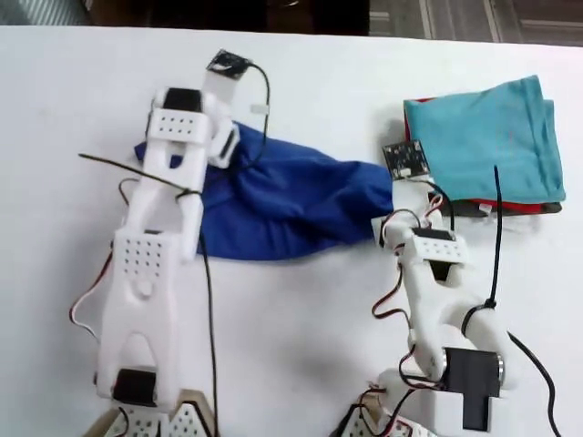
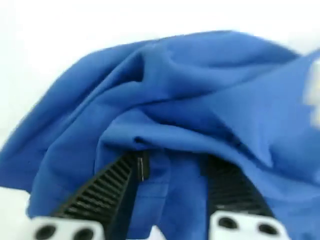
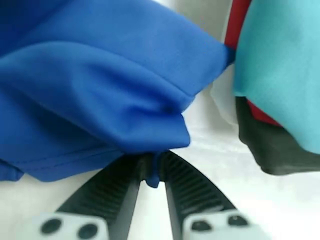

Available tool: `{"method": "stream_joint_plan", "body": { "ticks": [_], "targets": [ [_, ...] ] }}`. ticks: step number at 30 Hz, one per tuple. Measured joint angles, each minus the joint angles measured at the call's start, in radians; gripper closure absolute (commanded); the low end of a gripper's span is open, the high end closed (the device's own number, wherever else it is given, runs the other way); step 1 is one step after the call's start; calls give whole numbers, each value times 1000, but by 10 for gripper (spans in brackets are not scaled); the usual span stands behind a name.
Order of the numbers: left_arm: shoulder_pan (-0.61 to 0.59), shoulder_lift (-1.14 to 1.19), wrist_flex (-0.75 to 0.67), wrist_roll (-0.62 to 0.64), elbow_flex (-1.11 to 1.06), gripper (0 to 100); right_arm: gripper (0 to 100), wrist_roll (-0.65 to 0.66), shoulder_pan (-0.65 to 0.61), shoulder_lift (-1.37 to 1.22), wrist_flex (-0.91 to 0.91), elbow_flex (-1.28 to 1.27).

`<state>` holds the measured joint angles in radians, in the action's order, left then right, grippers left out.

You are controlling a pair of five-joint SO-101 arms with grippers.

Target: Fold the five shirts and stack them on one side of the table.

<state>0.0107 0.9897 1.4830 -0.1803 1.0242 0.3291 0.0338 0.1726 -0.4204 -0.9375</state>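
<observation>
Blue shirt [image 1: 291, 205]: lying rumpled beside the folded stack [image 1: 487, 146], for folding.
Left gripper [image 2: 172, 165]: is open at the end farthest from the stack.
Right gripper [image 3: 154, 167]: pinches the hem nearest the stack.

My work surface is a plain white counter [image 1: 301, 337], flat and unmarked across its bare areas. Its far edge runs straight across the top of the high view. Beyond that edge lies a narrow band of the room: a pale ribbed surface [image 1: 41, 11] at the left corner, a dark brown section [image 1: 228, 14] in the middle, and grey tiled flooring [image 1: 455, 16] toward the right. I cannot identify the ribbed surface.
</observation>
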Motion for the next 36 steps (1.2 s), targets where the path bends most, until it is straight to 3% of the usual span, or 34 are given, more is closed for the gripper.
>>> {"method": "stream_joint_plan", "body": {
  "ticks": [8, 14, 22, 28, 34, 36],
  "targets": [
    [43, 2, -169, 135, 18, 771, 978, 0, 0, 0, 0, 0],
    [18, 2, -109, 169, 176, 771, 978, 0, 0, 0, 0, 0],
    [12, 0, 255, -29, 411, 771, 978, 0, 0, 0, 9, 0],
    [-26, -2, 287, -212, 397, 771, 978, 0, 0, 0, 9, 0],
    [-20, -8, 287, -445, 121, 801, 978, 0, 0, 0, 9, 0],
    [-21, -8, 287, -471, 68, 801, 978, 0, 0, 0, 9, 0]
  ]
}}
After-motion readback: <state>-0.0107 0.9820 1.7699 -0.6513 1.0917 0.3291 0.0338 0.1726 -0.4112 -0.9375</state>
